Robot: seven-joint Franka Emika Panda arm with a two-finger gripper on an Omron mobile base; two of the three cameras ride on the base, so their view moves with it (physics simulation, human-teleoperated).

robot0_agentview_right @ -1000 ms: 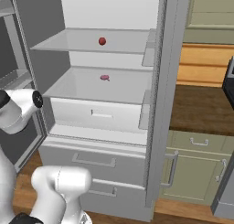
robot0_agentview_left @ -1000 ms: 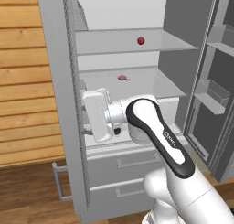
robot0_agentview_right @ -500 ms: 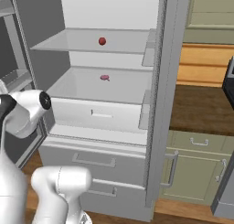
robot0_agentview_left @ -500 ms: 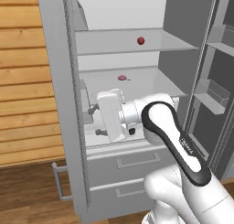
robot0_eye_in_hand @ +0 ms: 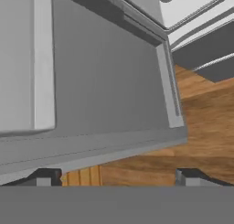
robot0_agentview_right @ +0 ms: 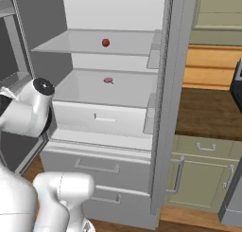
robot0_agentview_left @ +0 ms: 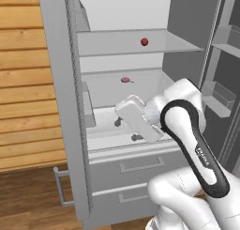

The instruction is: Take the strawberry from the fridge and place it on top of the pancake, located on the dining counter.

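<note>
The fridge [robot0_agentview_left: 60, 88] stands open. A small red strawberry [robot0_agentview_left: 144, 41] lies on its upper shelf, and it appears in the right base view as well [robot0_agentview_right: 105, 42]. My gripper [robot0_agentview_left: 127, 130] hovers in front of the white bin under the lower shelf, well below and left of the strawberry. In the hand view the gripper [robot0_eye_in_hand: 117, 176] is open, its two dark fingertips [robot0_eye_in_hand: 44, 177] far apart with nothing between them, facing a grey panel and wooden floor. The pancake and the dining counter are out of view.
A small pink item [robot0_agentview_left: 125, 79] lies on the lower shelf [robot0_agentview_right: 101, 91]. Two closed drawers [robot0_agentview_left: 136, 165] sit below. The open left door's edge [robot0_agentview_left: 77, 144] is clear of my hand, to its left. The right door [robot0_agentview_right: 169, 98] stands open, with a wall counter [robot0_agentview_right: 210, 112] beyond it.
My hand and forearm have swung to the right, from beside the left door's edge to in front of the bin. The strawberry and the pink item have not moved.
</note>
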